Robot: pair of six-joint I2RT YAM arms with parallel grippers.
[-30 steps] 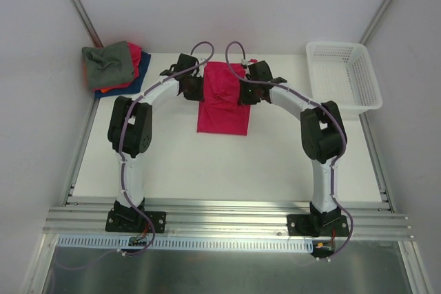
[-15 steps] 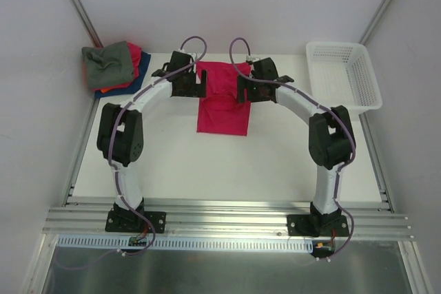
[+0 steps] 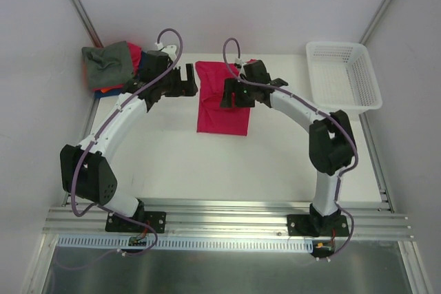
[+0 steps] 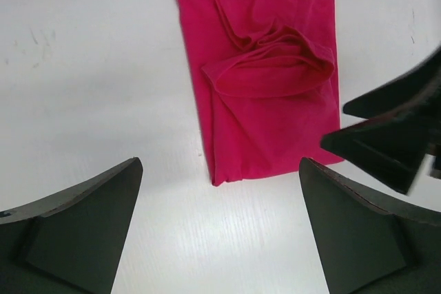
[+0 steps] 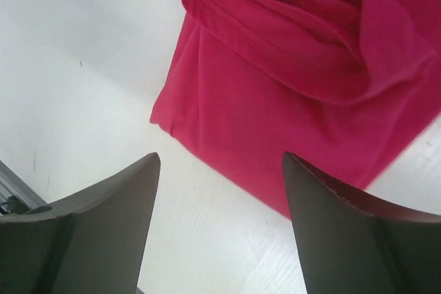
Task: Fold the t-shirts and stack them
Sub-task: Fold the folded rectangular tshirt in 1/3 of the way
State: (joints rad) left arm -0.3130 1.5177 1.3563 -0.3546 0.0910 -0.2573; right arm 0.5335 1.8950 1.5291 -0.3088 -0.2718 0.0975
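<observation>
- A crimson t-shirt (image 3: 222,105) lies flat on the white bench (image 3: 207,163), folded into a long narrow strip that runs from the far edge toward the middle.
- The left wrist view shows a loose sleeve fold (image 4: 272,67) lying across the strip near one end, with one corner of the cloth just in front of the fingers.
- The left pincer (image 3: 190,80) hangs beside the shirt's left edge, its jaws wide apart and nothing between them.
- The right pincer (image 3: 230,94) sits over the shirt's right side; its fingers (image 5: 103,225) are spread above the cloth and grip nothing.
- At the far left corner, a grey-green t-shirt (image 3: 107,63) lies crumpled on top of a pile, with red cloth and a dark blue t-shirt (image 3: 142,74) showing beneath it.
- A white lattice basket (image 3: 342,46) stands at the far right corner, well apart from the shirts.
</observation>
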